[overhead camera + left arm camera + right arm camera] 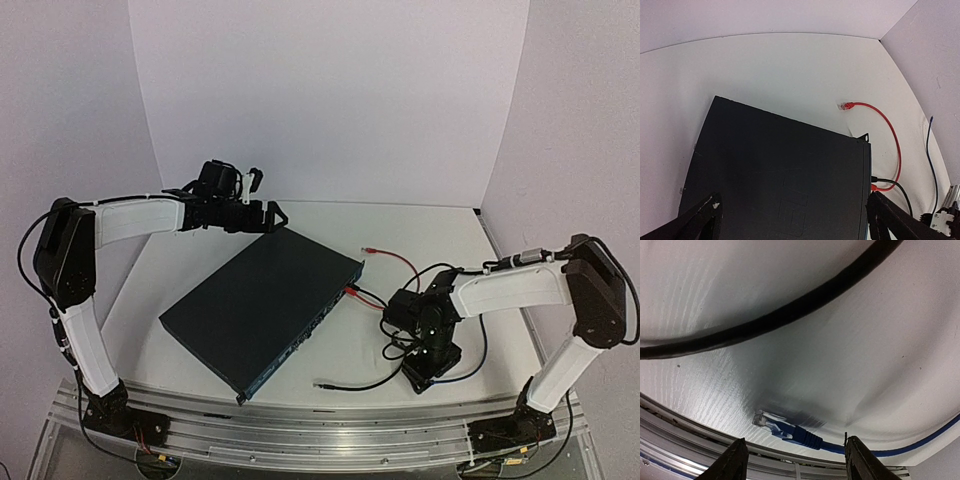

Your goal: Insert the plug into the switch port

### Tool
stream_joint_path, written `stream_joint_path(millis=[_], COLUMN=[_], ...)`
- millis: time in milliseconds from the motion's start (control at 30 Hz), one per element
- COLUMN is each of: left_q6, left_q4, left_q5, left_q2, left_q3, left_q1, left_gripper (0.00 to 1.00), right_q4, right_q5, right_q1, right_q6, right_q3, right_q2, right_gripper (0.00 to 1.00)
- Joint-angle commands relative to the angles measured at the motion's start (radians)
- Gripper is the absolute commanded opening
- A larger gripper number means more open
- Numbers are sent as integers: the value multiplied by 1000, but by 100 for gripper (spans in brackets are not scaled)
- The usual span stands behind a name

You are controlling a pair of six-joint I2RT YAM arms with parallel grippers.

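The switch (262, 302) is a flat dark box lying slantwise mid-table, its socket row on the long face toward the right arm. A red cable and a black cable (890, 182) meet that face. My left gripper (265, 213) hangs open above the switch's far corner; in its wrist view the switch (780, 170) fills the space between the gripper's (795, 226) spread fingers. My right gripper (420, 375) is low over the table. In its wrist view the blue plug (782, 426) lies flat between the open fingers (735, 460) of that gripper (797, 460), untouched.
A loose red plug (368, 248) lies behind the switch, also visible as a red plug (846, 106) in the left wrist view. A black cable end (320, 384) rests near the front rail (300, 420). A thick black cable (765, 320) crosses above the blue plug. White walls enclose the table.
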Motion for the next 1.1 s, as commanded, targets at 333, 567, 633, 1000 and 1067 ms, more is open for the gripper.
stream_joint_path(millis=[333, 567, 633, 1000, 1067], left_q6=[51, 60, 59, 35, 25], left_q4=[-11, -9, -5, 48, 74], left_q5=[-17, -19, -19, 74, 131], left_q2=[-8, -13, -13, -28, -38], left_q3=[50, 57, 56, 16, -2], left_q1=[-4, -4, -4, -4, -4], left_gripper=[100, 100, 100, 100, 100], right_q4=[-7, -15, -16, 39, 86], right_q5=[38, 14, 29, 205, 221], right_q1=[12, 15, 16, 15, 14], right_q6=[35, 76, 80, -85, -127], right_q3=[39, 13, 16, 91, 95], right_q2=[81, 78, 79, 15, -18], right_gripper=[46, 26, 17, 0, 0])
